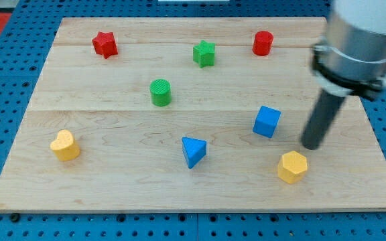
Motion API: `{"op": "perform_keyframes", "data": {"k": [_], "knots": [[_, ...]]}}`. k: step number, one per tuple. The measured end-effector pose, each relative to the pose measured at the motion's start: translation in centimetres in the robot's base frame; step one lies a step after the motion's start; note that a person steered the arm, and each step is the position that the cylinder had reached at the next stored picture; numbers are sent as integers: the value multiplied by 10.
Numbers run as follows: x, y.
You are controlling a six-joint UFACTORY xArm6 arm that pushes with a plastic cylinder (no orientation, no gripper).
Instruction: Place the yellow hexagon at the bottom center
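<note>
The yellow hexagon (pixel 292 167) lies near the board's bottom edge, right of centre. My tip (pixel 311 146) rests on the board just above and to the right of the hexagon, a small gap apart from it. The dark rod rises from there to the arm's grey body at the view's top right. The blue cube (pixel 267 122) sits to the left of the tip.
A blue triangle (pixel 193 151) lies at bottom centre. A yellow heart (pixel 65 145) is at the left. A green cylinder (pixel 160 92), green star (pixel 204 53), red star (pixel 104 44) and red cylinder (pixel 263 43) lie further up. The wooden board (pixel 112 187) rests on blue pegboard.
</note>
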State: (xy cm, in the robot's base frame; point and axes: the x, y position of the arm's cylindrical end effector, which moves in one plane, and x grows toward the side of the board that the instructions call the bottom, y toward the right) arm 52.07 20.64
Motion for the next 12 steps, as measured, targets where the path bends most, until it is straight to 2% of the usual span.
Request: {"op": "perform_keyframes", "data": {"k": [1,2,3,4,5,6,8,10,12], "knots": [[7,71],[55,56],[72,-22],[36,-92],[-7,-102],[-24,-141],[-76,-173],[-91,-217],[-170,-223]]}}
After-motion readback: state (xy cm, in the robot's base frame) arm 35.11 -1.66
